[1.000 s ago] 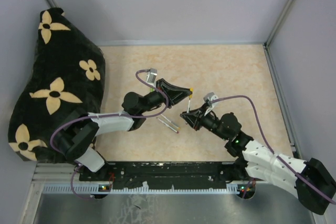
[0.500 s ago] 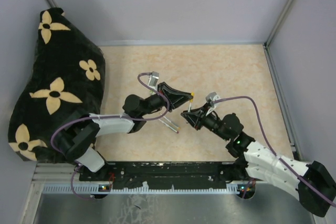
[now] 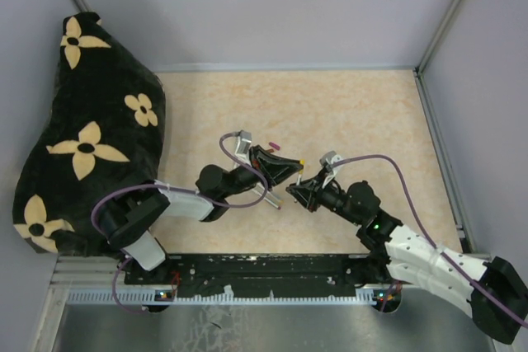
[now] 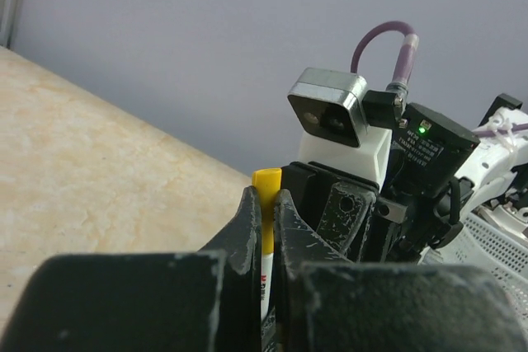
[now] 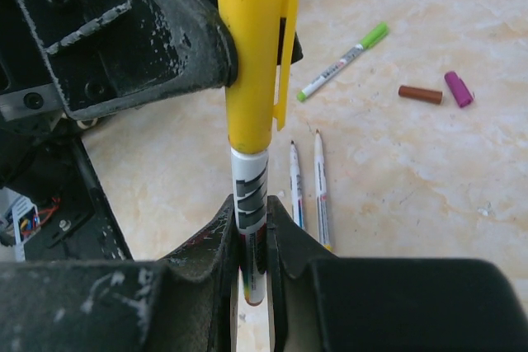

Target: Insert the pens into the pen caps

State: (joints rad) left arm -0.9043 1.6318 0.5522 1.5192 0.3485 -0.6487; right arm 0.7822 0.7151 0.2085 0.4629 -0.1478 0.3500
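Closed in since a second ago: left gripper [image 3: 290,172] and right gripper [image 3: 295,190], now nearly touching above the table [image 3: 371,113]. Right clamped on the white pen [image 5: 249,204], left on the yellow cap [image 5: 252,55], pen end already inside the cap. Capping under way; next, probably pushing fully home. Lying loose: capped green pen [image 5: 342,62], two uncapped pens [image 5: 307,183], dark red cap [image 5: 420,94], magenta cap [image 5: 459,88].
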